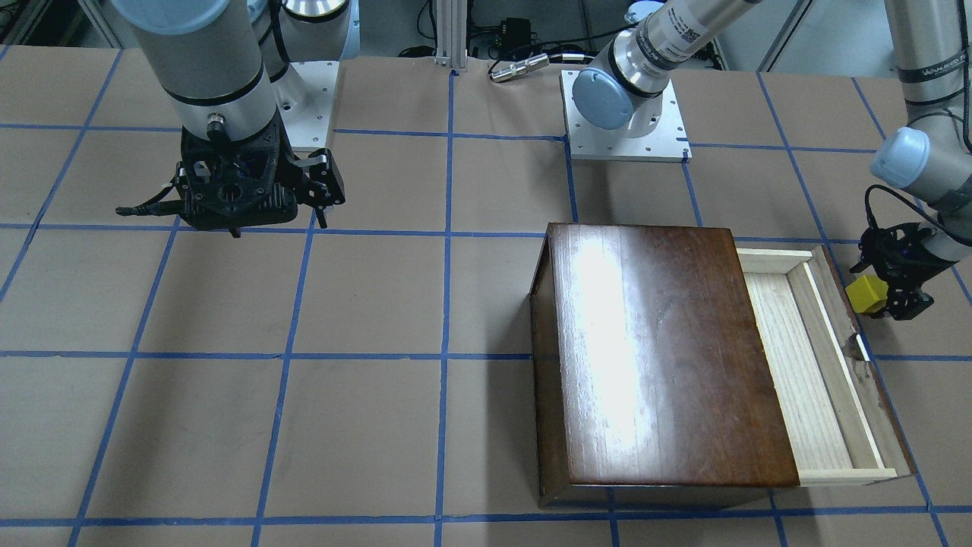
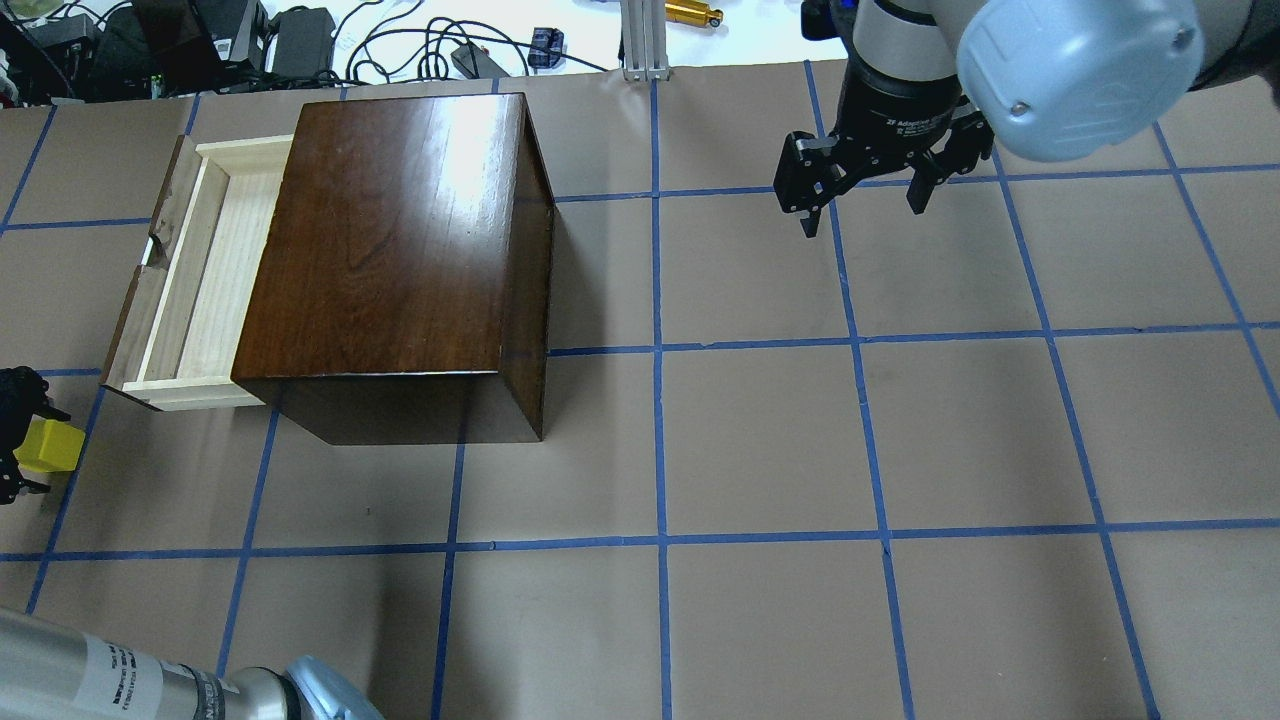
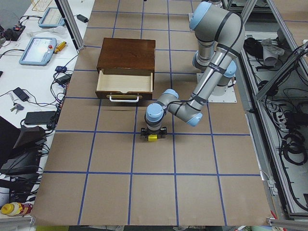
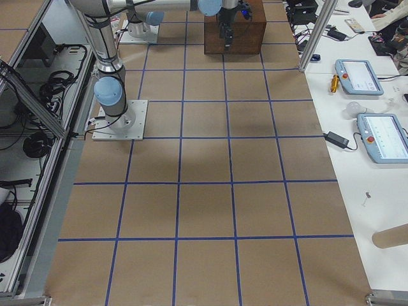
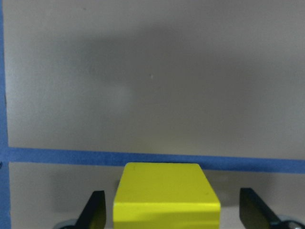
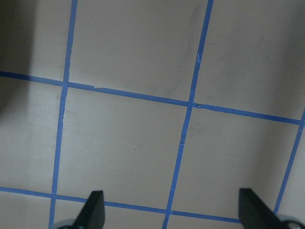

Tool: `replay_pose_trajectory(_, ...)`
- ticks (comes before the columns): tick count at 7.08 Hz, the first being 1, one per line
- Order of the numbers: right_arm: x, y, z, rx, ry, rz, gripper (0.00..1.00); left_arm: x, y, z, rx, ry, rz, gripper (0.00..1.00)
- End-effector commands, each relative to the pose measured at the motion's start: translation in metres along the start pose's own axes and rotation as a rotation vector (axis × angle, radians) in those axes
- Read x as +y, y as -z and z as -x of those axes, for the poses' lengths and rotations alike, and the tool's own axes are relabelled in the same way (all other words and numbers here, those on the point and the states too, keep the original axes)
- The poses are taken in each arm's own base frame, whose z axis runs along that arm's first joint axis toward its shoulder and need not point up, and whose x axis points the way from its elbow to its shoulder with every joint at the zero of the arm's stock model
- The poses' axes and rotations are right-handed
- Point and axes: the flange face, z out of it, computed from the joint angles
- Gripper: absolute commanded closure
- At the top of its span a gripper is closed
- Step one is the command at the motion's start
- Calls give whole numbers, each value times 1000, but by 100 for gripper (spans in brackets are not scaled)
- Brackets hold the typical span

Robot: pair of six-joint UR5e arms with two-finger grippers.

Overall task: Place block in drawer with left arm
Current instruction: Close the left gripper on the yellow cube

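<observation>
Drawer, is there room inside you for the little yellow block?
Yes. The drawer has a bare pale floor between its dark front and the wooden box. The crowded spot is just outside that front, where the left gripper straddles the block.

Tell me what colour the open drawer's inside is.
Pale light wood inside the shallow dark-fronted drawer; best seen in the exterior front-facing view.
</observation>
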Motion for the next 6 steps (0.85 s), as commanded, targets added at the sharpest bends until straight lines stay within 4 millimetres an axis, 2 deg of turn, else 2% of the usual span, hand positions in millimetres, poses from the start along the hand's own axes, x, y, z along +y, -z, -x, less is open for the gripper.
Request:
replay_pose_trajectory(1, 0, 0, 0, 0, -1, 0, 0, 5, -1, -3, -3, -2, 0, 59)
replay_pose_trajectory(2, 0, 0, 0, 0, 0, 0, 0, 5, -1, -3, -3, -1, 0, 87)
replay_pose_trajectory(3, 0, 0, 0, 0, 0, 0, 0, 5, -2, -3, -1, -1, -3, 96)
replay_pose_trajectory(4, 0, 0, 0, 0, 0, 0, 0, 5, -2, -2, -7, -3, -7, 100)
replay_pose_trajectory(6, 0, 0, 0, 0, -1, 0, 0, 5, -1, -2, -13, -1, -10, 100)
